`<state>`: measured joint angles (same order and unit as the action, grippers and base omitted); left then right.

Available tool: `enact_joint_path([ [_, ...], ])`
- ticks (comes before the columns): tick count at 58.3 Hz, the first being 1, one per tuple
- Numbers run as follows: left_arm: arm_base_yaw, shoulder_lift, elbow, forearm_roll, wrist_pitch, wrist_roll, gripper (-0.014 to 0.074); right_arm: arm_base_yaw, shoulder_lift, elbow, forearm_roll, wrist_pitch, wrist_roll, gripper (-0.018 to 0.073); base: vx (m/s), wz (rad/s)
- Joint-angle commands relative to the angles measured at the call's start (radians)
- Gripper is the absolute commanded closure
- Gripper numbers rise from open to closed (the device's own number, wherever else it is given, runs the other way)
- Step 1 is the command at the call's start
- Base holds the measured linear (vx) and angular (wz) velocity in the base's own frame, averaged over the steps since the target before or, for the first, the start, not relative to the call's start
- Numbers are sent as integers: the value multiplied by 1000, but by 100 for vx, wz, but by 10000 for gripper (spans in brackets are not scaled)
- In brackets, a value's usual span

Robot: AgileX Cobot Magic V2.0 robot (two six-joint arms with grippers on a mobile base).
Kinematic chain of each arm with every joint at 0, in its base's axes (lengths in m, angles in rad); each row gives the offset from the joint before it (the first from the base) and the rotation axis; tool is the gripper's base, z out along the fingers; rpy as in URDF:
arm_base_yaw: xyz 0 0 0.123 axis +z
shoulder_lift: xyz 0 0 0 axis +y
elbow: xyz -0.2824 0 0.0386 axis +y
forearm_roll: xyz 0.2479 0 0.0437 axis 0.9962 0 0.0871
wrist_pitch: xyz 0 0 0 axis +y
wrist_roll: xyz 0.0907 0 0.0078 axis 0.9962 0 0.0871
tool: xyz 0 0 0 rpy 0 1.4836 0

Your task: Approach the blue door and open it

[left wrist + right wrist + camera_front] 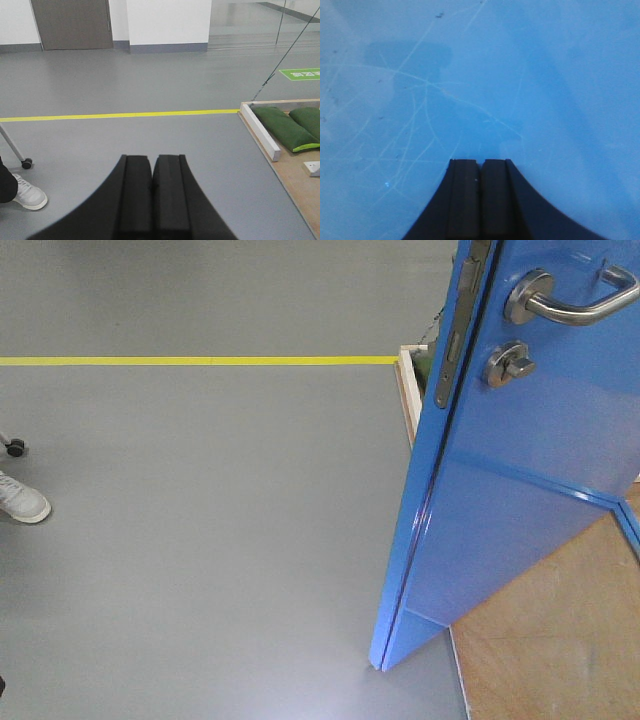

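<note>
Blue door (520,490): glossy, finely scratched. Lever handle (575,312), 1 o'clock: brushed metal. Platform (560,640), 5 o'clock: bare matt wood.

1. The blue door (520,500) is a tall, glossy, bright-blue panel. It stands upright at the right of the front view, swung open, with its narrow edge turned toward the camera.
2. A silver lever handle (575,302) lies horizontal high on the face.
3. Just below it sits a round silver thumb-turn lock (507,364).
4. A dark latch plate (455,340) runs along the narrow edge, beside both.
5. The lower corner reaches over the grey floor (200,540).
6. In the right wrist view its painted face (480,75) fills the picture and carries many thin scratches.
</note>
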<state>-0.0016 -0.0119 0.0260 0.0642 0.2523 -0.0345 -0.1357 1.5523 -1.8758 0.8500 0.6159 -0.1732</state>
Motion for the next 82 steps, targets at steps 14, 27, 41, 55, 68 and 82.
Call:
enact_joint_path([
  [14, -6, -12, -26, -7, -83, -4, 524, 4, -30, -25, 38, -61, -12, 547, 0, 0],
  [27, -6, -12, -26, -7, -83, -4, 524, 4, -30, -25, 38, -61, -12, 547, 0, 0],
  [41, -6, -12, -26, -7, -83, -4, 524, 4, -30, -25, 38, -61, -12, 547, 0, 0],
  [55, -6, -12, -26, -7, -83, -4, 524, 4, -30, -25, 38, -61, -12, 547, 1, 3],
  [68, -6, -12, -26, -7, -83, -4, 524, 4, -30, -25, 38, -61, -12, 547, 3, 2],
  [82, -6, -12, -26, -7, -83, -4, 524, 4, -30, -25, 38, -61, -12, 547, 7, 5],
])
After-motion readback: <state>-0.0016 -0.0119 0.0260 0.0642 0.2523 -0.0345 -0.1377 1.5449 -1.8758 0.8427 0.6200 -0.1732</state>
